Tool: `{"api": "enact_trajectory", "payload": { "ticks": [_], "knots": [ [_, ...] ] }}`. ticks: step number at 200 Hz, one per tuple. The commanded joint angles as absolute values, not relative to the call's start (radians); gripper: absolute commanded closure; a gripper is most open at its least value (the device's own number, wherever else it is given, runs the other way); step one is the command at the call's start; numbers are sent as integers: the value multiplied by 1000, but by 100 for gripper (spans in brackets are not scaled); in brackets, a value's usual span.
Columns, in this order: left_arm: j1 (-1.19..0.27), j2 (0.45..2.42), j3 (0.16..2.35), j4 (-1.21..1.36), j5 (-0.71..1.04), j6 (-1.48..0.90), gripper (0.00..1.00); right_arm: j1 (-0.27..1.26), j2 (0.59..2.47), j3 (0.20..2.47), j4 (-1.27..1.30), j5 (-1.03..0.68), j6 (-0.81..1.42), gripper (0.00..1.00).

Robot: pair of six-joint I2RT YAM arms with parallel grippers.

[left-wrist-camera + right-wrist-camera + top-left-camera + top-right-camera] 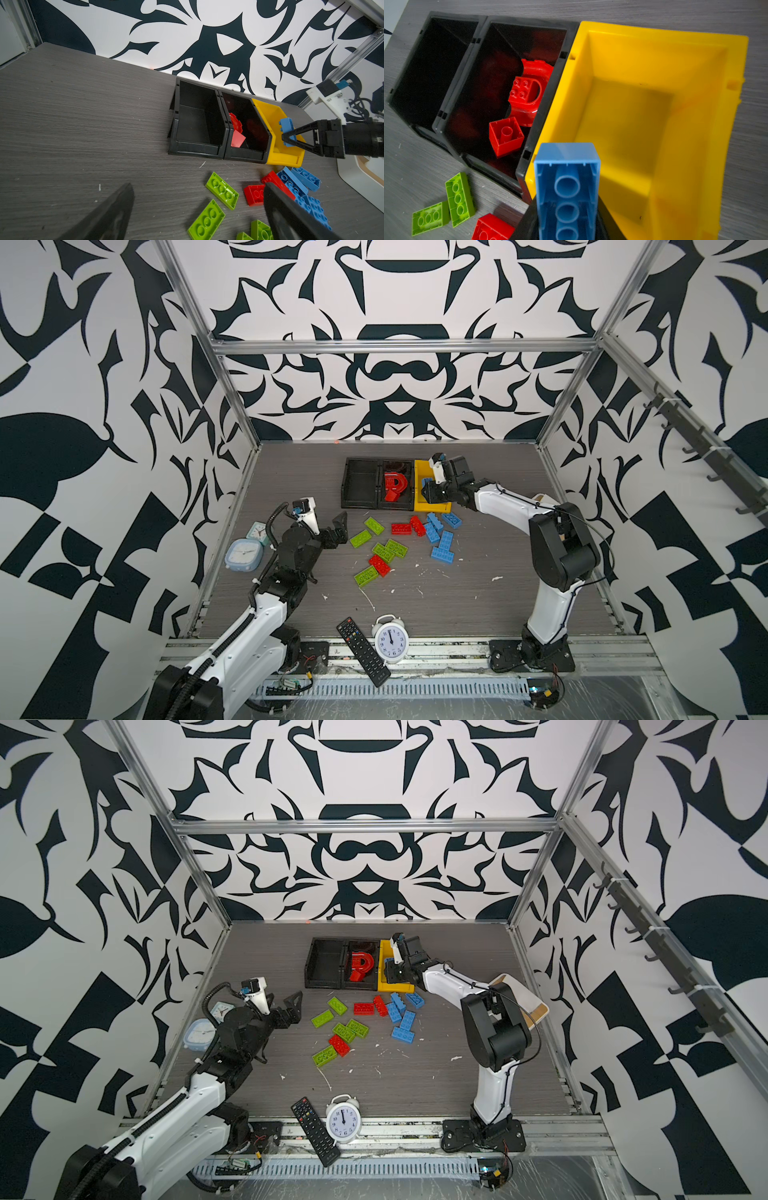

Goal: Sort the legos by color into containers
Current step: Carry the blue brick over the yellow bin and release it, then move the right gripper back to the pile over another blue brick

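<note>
My right gripper [427, 490] [566, 218] is shut on a blue lego [566, 166] [286, 125], held end-on above the near corner of the yellow container [695, 104] [419, 472], which has nothing inside. Of the two joined black containers, the left one [345, 485] holds nothing and the middle one [381, 497] holds a red arch [537, 70] and a red brick [505, 135]. Loose green [360, 538], red [401, 528] and blue legos [440, 539] lie on the table in front. My left gripper [338, 530] [198, 187] hovers open, left of the green ones.
Two pale blue clocks [244, 554] sit at the left edge behind my left arm. A white alarm clock [390, 639] and a black remote [363, 651] lie at the front edge. A white box with a tan rim [528, 1002] stands behind my right arm.
</note>
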State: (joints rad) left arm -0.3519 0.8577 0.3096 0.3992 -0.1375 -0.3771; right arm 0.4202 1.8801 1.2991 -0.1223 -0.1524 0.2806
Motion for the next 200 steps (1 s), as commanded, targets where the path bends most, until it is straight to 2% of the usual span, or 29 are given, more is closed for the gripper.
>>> {"api": "enact_trajectory", "payload": {
  "ticks": [1, 29, 64, 118, 142, 200],
  "knots": [
    [-348, 847, 322, 392, -150, -387, 0, 418, 1875, 1342, -93, -143, 291, 56],
    [-347, 841, 324, 377, -172, -390, 0, 419, 1866, 1342, -107, -140, 288, 48],
    [-348, 844, 324, 383, -159, -391, 0, 418, 1809, 1310, -137, -128, 285, 46],
    [-348, 847, 322, 390, -162, -391, 0, 426, 1497, 1078, -205, -56, 314, 44],
    [-348, 848, 322, 392, -154, -391, 0, 426, 1378, 986, -315, 4, 318, 40],
    [-348, 846, 320, 394, -160, -380, 0, 493, 1197, 814, -413, -39, 427, 39]
  ]
}}
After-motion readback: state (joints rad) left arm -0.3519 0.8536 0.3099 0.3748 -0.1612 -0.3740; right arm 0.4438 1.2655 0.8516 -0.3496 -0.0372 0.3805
